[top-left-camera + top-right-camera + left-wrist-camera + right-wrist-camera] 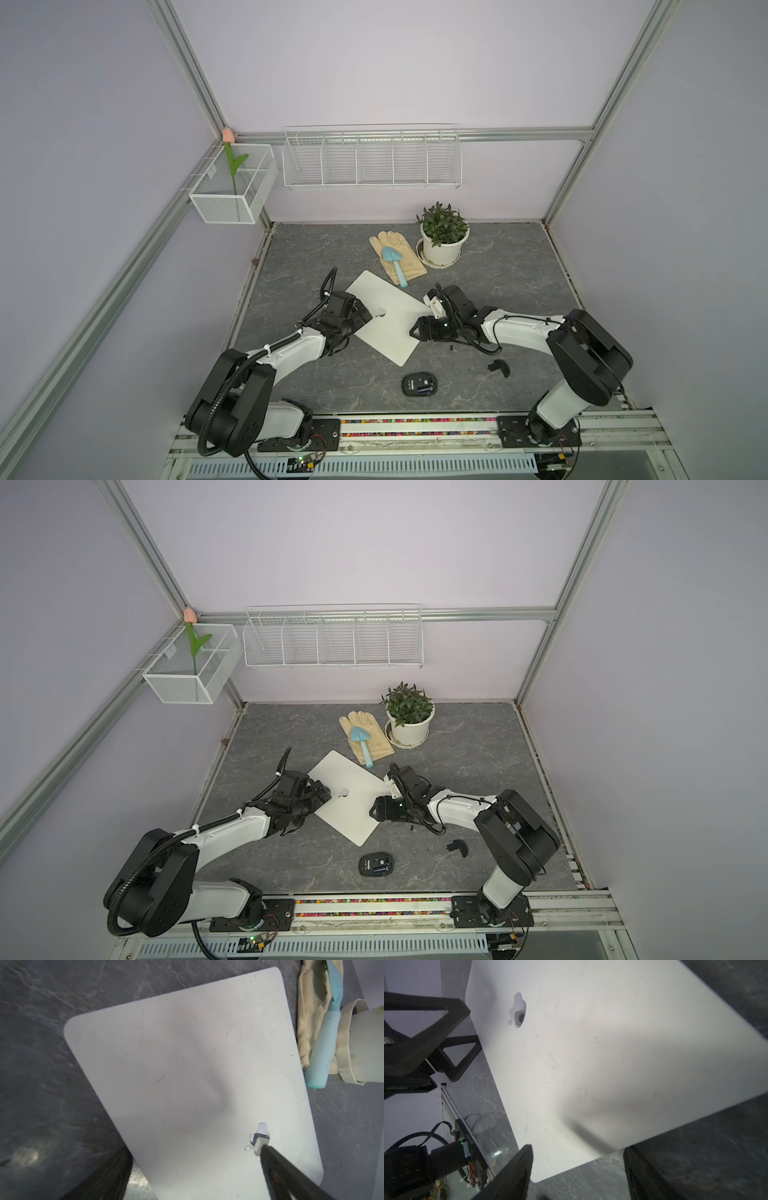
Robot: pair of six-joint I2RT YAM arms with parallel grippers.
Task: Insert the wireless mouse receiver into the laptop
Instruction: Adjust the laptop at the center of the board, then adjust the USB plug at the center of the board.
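Note:
The closed white laptop (388,328) (349,812) lies flat and diagonal mid-table, its apple logo (260,1132) (518,1008) facing up. My left gripper (365,314) (193,1148) is open at its left edge, with one finger (291,1174) over the lid by the logo and the other beside the edge. My right gripper (414,330) (578,1148) is open, and the laptop's near right corner sits between its fingers. The black wireless mouse (419,383) (376,864) lies underside up near the front. Its cover piece (498,368) lies to the right. A tiny dark bit (451,347) rests beside the right gripper, too small to identify as the receiver.
A potted plant (442,239) in a white pot stands at the back. Beside it lie a beige glove (409,266) and a blue trowel (395,262), close to the laptop's far corner. Wire baskets (372,160) and a mesh box (232,187) hang on the walls.

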